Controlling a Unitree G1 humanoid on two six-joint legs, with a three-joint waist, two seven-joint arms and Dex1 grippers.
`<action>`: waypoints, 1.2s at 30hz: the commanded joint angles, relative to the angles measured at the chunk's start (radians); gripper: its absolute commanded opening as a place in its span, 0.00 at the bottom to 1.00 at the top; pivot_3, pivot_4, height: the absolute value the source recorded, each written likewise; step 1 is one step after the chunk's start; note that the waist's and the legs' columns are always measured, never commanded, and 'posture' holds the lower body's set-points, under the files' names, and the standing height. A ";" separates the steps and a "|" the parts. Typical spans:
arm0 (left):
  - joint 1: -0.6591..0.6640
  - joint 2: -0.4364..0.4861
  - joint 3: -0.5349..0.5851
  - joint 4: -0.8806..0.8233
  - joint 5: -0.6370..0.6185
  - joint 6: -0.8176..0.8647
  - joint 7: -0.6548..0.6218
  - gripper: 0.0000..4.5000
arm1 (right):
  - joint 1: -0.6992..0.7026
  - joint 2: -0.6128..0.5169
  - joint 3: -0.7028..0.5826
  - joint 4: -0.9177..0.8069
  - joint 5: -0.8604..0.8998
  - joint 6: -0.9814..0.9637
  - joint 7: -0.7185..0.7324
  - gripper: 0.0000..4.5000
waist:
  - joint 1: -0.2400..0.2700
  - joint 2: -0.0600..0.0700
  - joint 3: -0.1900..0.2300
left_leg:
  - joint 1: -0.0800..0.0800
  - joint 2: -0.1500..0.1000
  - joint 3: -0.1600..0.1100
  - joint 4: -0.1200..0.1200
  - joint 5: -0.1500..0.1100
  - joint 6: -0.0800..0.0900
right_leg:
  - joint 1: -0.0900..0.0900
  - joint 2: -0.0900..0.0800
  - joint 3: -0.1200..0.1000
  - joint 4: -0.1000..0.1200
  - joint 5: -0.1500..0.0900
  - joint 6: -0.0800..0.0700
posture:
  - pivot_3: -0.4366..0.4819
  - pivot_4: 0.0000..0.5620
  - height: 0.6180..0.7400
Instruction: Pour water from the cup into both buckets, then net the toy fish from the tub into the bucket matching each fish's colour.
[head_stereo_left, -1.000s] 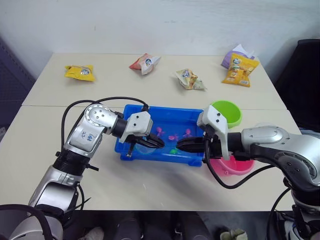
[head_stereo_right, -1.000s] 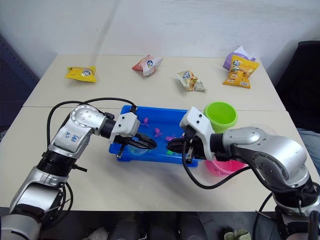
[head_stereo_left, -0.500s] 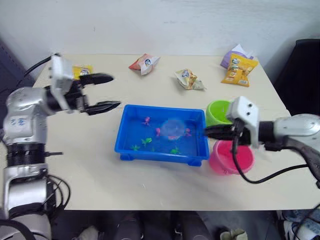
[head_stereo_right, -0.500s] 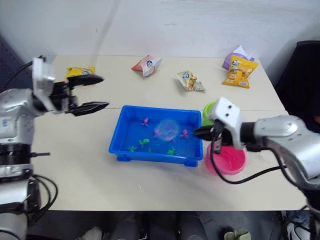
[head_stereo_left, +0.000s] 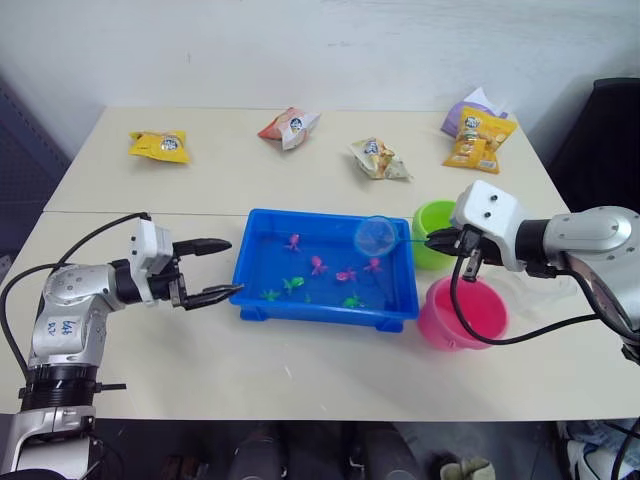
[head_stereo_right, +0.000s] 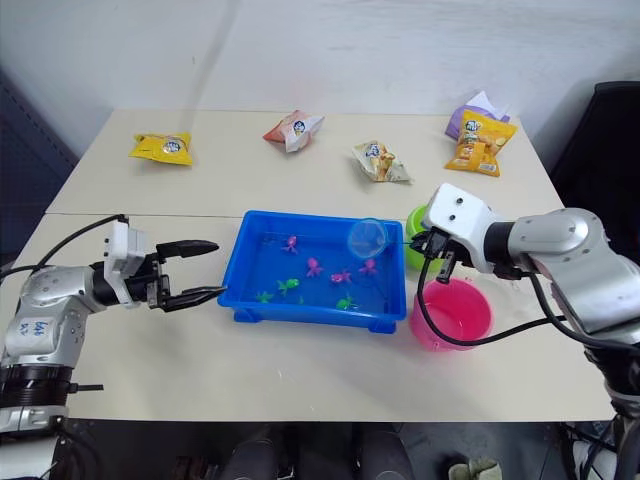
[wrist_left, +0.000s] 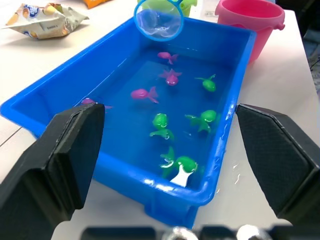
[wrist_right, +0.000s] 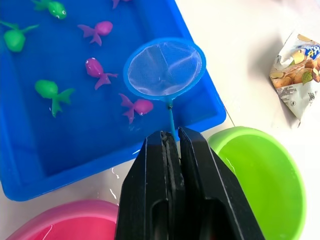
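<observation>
Now: right tool clenched on net, hoop above tub corner near green bucket; left tool released, beside tub.

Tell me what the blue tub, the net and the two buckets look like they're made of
The tub looks like glossy moulded plastic: bright highlights on its rim and smooth walls. The net seems a light blue plastic hoop with fine, see-through white mesh, probably fabric, on a thin stem. The pink bucket and green bucket look like smooth, slightly translucent plastic with an even sheen.
</observation>
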 joint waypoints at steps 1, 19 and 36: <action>0.032 -0.011 0.026 -0.073 -0.026 0.014 0.047 1.00 | -0.027 -0.025 0.083 -0.024 -0.160 -0.136 0.022 0.00 | 0.000 0.000 0.000 | 0.000 0.000 0.000 0.000 0.000 0.000 | 0.000 0.000 0.000 0.000 0.000 0.000 | 0.48 0.27 1.00; -0.013 -0.036 -0.016 -0.062 -0.025 0.032 0.059 1.00 | -0.097 0.025 0.196 0.095 -0.678 -0.465 -0.018 0.00 | 0.001 0.000 0.000 | 0.001 0.000 0.001 0.000 0.001 -0.001 | 0.000 0.001 0.000 0.001 0.000 0.000 | 0.48 0.27 1.00; -0.038 -0.043 -0.037 -0.063 -0.023 0.042 0.047 1.00 | -0.021 0.125 0.210 0.016 -0.865 -0.353 0.119 0.00 | 0.002 0.000 0.000 | 0.001 -0.001 0.001 0.001 0.001 -0.001 | 0.000 0.001 0.000 0.002 0.000 0.000 | 0.48 0.27 1.00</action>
